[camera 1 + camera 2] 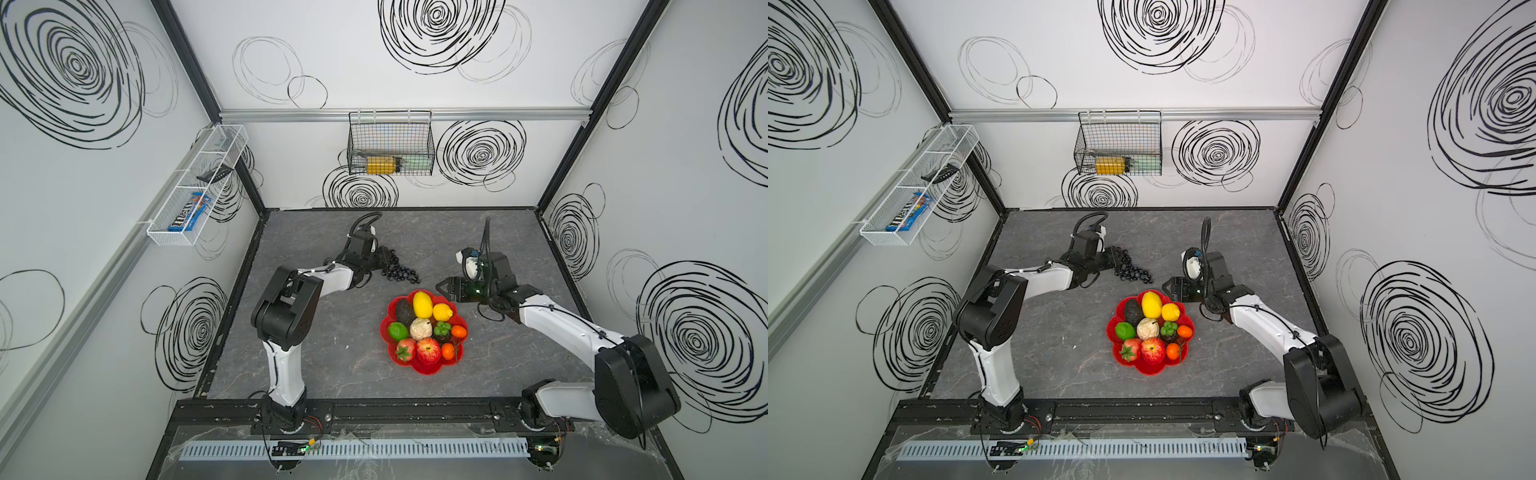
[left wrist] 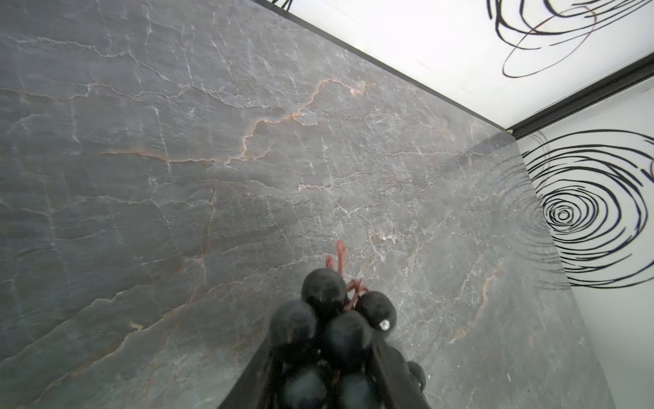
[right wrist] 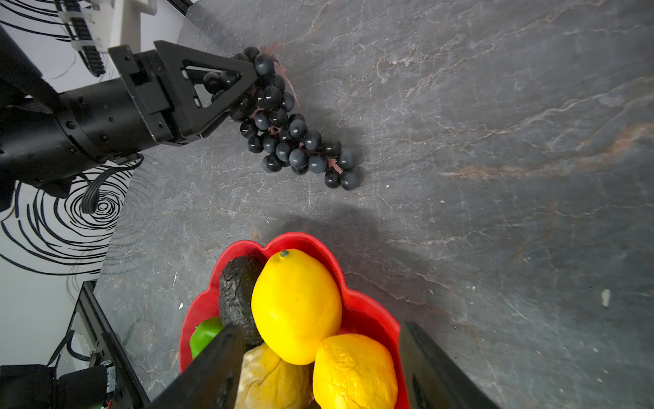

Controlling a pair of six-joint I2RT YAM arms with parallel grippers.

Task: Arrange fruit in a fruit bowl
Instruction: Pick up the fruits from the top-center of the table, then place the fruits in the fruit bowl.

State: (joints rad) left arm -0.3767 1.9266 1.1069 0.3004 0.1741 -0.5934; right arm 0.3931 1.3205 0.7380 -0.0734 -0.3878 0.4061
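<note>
My shallow glossy red flower-shaped plastic bowl [image 1: 430, 369] sits mid-bench and holds two smooth yellow lemons [image 1: 422, 304], a rough dark avocado [image 1: 405, 312], a green lime [image 1: 397, 331], a knobbly beige piece [image 1: 421, 328], a strawberry [image 1: 406, 349], a red apple [image 1: 428, 350] and two orange tangerines [image 1: 459, 331]. The black grape bunch [image 3: 293, 138] lies outside it on the grey veined bench [image 1: 332, 340], beyond the bowl's far rim. My left hand [image 3: 244, 81] reaches low and nearly level, its fingers pressed against the stem end of the bunch from both sides. My right hand [image 1: 444, 288] hovers just above the bowl's far rim, jaws standing well apart over the lemons. On the back wall, a black wire basket [image 1: 390, 141] holds a yellow object [image 1: 380, 165]. A white mesh basket [image 1: 195, 187] on the side wall holds a blue candy pack [image 1: 189, 216].
</note>
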